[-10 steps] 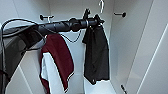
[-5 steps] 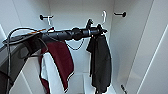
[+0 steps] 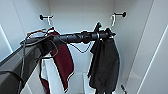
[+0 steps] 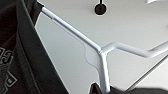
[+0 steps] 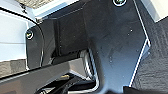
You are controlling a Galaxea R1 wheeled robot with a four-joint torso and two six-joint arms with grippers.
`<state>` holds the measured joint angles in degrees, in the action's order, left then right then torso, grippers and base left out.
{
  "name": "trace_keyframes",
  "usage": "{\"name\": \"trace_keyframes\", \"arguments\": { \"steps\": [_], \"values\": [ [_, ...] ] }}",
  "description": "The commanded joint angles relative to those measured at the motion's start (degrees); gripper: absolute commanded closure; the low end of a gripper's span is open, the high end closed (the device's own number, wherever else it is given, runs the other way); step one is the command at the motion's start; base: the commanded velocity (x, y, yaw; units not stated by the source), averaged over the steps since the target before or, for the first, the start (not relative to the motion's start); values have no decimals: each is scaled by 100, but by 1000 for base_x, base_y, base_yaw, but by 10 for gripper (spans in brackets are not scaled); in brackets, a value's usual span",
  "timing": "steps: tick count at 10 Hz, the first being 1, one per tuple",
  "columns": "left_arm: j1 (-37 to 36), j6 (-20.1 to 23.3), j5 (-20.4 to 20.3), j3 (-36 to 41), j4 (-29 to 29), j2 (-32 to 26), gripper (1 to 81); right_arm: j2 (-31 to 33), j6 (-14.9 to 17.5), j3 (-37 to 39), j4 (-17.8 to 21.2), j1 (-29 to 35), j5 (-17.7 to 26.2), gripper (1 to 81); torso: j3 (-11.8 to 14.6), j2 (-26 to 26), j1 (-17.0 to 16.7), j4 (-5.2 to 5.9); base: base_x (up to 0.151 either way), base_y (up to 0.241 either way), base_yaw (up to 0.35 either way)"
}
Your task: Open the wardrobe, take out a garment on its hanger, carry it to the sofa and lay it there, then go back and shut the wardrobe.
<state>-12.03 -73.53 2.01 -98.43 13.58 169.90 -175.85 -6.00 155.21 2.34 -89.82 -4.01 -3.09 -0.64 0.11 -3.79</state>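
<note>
Showing pale lettering, black garment

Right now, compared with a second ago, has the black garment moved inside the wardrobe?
Yes. The black garment has shifted to the right, and now hangs closer below the dark wall peg, which has stayed put in the head view.

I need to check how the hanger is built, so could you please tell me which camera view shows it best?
The left wrist view: the hanger shows close up, its white arms and stem clear against the wardrobe wall, beside the black garment. The head view gives just a small pale hook above the garment. The right wrist view shows robot parts and floor.
</note>
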Motion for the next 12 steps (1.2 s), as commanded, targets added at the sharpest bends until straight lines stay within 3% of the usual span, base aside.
{"name": "trace_keyframes", "arguments": {
  "steps": [1, 3, 4, 7, 12],
  "values": [
    [-980, 111, -245, -80, 162, 88, 811, -14, -7, -45, 21, 232, 322, 10, 0, 0, 0, 0, 0, 0, 0],
    [-770, 85, -779, 86, 146, -148, 811, -22, -7, -45, 12, 232, 322, 10, 0, 0, 0, 0, 0, 0, 0],
    [-761, 94, -834, 104, 145, -202, 811, -23, -7, -45, 12, 240, 322, 10, 0, 0, 0, 0, 0, 0, 0],
    [-752, 102, -808, 121, 180, -158, 811, -23, -7, -45, 12, 232, 322, 10, 0, 0, 0, 0, 0, 0, 0],
    [-752, 94, -808, 166, 215, -184, 811, -23, -7, -45, 12, 232, 322, 10, 0, 0, -6, 0, -85, 0, 0]
  ]
}}
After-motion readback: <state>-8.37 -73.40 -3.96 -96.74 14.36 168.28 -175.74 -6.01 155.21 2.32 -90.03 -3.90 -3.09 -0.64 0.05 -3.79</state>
